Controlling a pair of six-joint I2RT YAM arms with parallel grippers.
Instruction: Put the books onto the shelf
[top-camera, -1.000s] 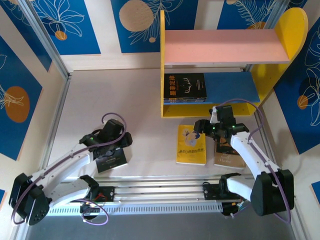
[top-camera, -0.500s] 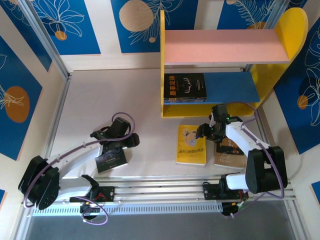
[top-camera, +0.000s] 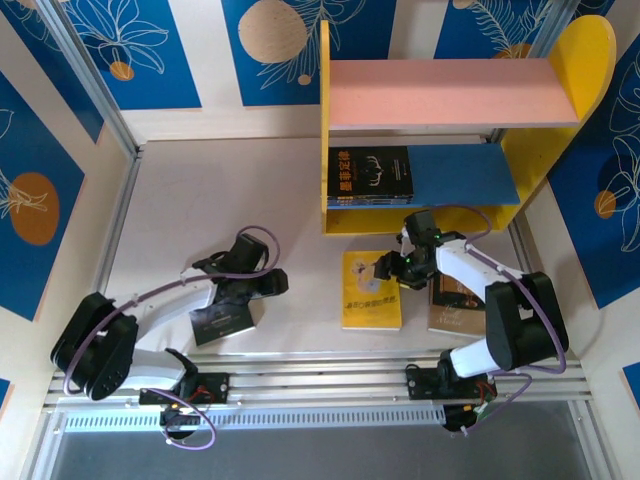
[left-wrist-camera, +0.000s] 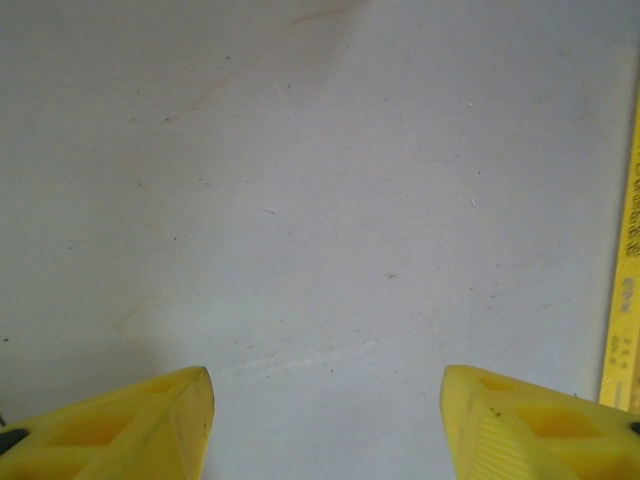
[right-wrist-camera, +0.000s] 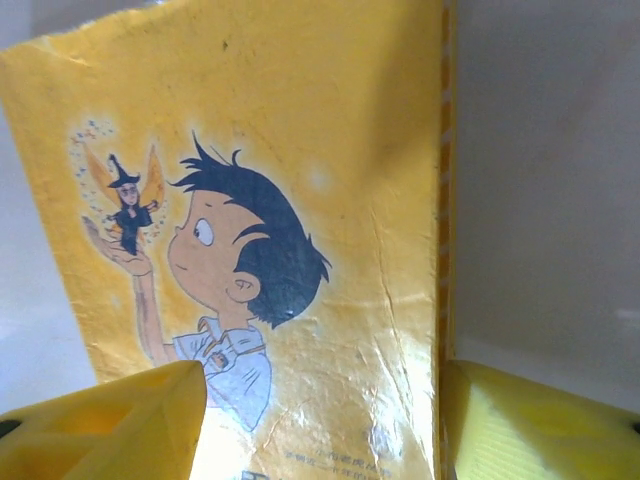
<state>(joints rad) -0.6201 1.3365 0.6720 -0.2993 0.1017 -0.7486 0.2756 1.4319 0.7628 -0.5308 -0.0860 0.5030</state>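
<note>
The shelf (top-camera: 440, 92) stands at the back right, with dark books (top-camera: 370, 172) lying on the left of its blue lower board. A yellow cartoon book (top-camera: 372, 290) (right-wrist-camera: 290, 200) lies flat in front of it. My right gripper (top-camera: 388, 268) (right-wrist-camera: 320, 375) is open low over this book's top end, one finger (right-wrist-camera: 120, 420) over the cover and the other (right-wrist-camera: 530, 420) just past its right edge. A brown book (top-camera: 452, 305) lies partly under the right arm. My left gripper (top-camera: 268, 283) (left-wrist-camera: 325, 385) is open over bare table, past a dark book (top-camera: 222, 322).
The yellow book's edge (left-wrist-camera: 625, 290) shows at the far right of the left wrist view. Patterned blue walls and a metal rail (top-camera: 110, 230) border the white table (top-camera: 220, 190). The pink upper board (top-camera: 450, 90) carries nothing.
My left gripper has moved right, away from the dark book and nearer the yellow one. My right gripper has moved left, and the yellow book has slid a little left with it.
</note>
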